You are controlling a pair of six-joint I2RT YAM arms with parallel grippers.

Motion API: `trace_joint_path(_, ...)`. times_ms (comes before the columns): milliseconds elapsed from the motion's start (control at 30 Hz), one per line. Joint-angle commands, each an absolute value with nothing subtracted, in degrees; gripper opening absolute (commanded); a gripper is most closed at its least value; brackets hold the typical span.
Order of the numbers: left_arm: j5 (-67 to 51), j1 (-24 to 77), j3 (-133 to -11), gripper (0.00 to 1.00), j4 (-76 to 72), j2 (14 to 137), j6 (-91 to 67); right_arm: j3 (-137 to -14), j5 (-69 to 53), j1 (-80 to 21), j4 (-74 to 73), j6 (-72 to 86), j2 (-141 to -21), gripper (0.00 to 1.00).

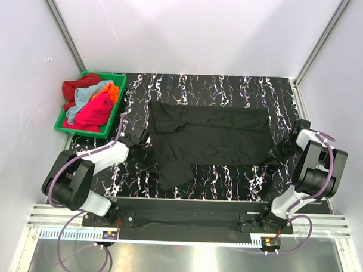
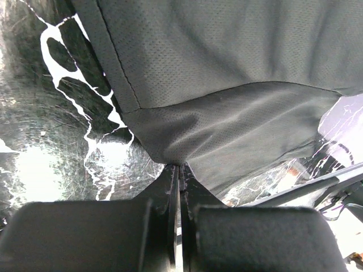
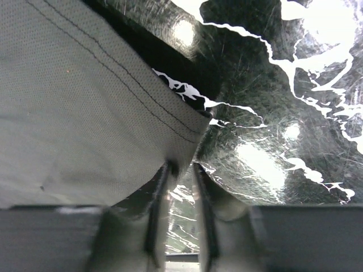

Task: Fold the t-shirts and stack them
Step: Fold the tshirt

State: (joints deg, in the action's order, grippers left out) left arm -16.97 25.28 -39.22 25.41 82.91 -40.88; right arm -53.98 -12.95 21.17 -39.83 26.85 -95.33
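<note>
A black t-shirt (image 1: 211, 134) lies spread across the marbled table (image 1: 227, 179), with a sleeve hanging toward the near edge. My left gripper (image 1: 146, 152) is at its left edge. In the left wrist view the jaws (image 2: 179, 167) are pressed together on a fold of the black cloth (image 2: 227, 73). My right gripper (image 1: 275, 152) is at the shirt's right edge. In the right wrist view its fingers (image 3: 182, 165) stand a narrow gap apart. The hemmed corner of the shirt (image 3: 85, 113) sits at the left fingertip, and table shows through the gap.
A green bin (image 1: 106, 75) at the back left holds a red shirt (image 1: 73, 89), a light blue one (image 1: 87, 97), an orange one (image 1: 111, 92) and a magenta one (image 1: 93, 114). White walls close in the table on three sides.
</note>
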Motion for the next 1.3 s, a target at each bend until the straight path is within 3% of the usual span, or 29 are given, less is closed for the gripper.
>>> trace_joint_path(0, -15.38, 25.31, -41.04, 0.0, 25.05, 81.21, -38.85, -54.32, -12.13, 21.45, -38.67, 26.9, -95.54, 0.26)
trace_joint_path(33, -15.47, 25.31, -41.48, 0.0, 25.31, 80.95, -38.76, -54.66, -12.13, 21.45, -38.85, 26.98, -95.54, 0.12)
trace_joint_path(100, -15.56, 25.31, -43.15, 0.0, 26.01, 80.6, -38.58, -54.84, -12.56, 21.36, -38.76, 27.42, -94.84, 0.0)
trace_joint_path(433, -10.55, 25.31, -58.16, 0.0, 32.16, 81.21, -35.69, -63.09, -14.41, 21.36, -41.92, 27.6, -95.53, 0.0)
trace_joint_path(1267, -11.69, 16.18, -87.53, 0.0, 35.6, 103.88, -33.93, -89.73, -19.33, 18.28, -48.95, 28.56, -116.35, 0.01)
